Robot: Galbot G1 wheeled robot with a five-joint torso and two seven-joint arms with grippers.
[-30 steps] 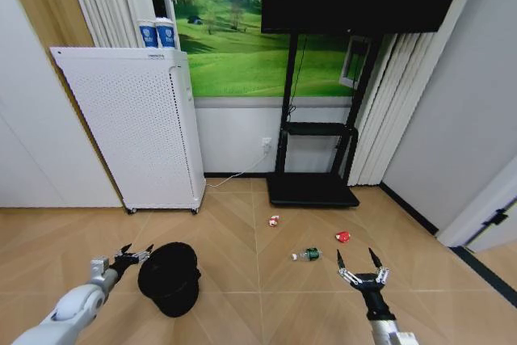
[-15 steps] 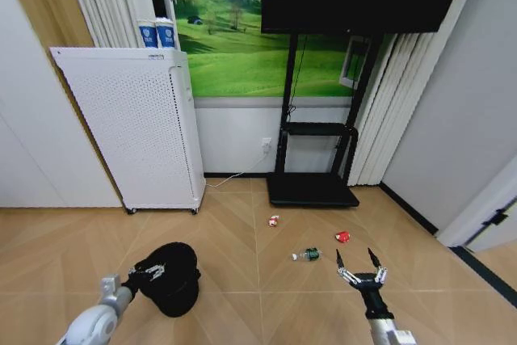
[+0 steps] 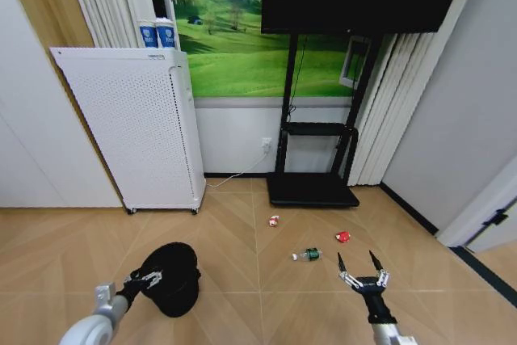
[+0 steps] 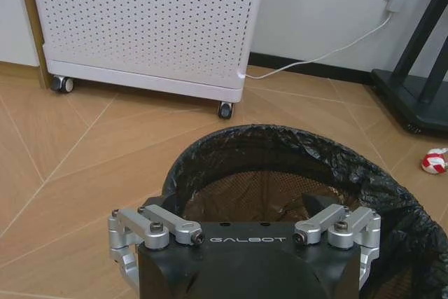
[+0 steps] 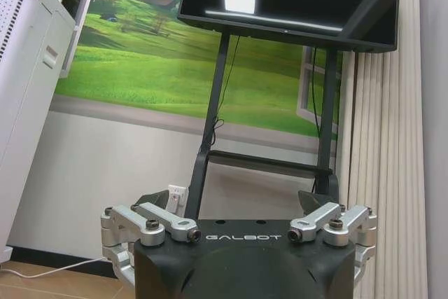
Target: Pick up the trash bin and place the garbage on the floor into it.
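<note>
The left gripper has its jaws spread and sits at the near-left rim of the trash bin. In the left wrist view the left gripper looks straight over that near rim into the open mouth of the bin, with the black liner bag draped over the edge. The bin stands upright on the floor, its long axis vertical, so the rim directly ahead of the jaws is the part to catch (whether a finger already touches the liner cannot be told). This arm is clearly the nearer one to the bin.

The right gripper, jaws also spread and holding nothing, hovers low at the near right, well apart from the bin. Just beyond it and a little left lies the small bottle; the red lump is farther and slightly right of it, and the red-and-white wrapper lies farthest, toward the TV stand. All three pieces lie to the right of the bin, nearer the right arm.
</note>
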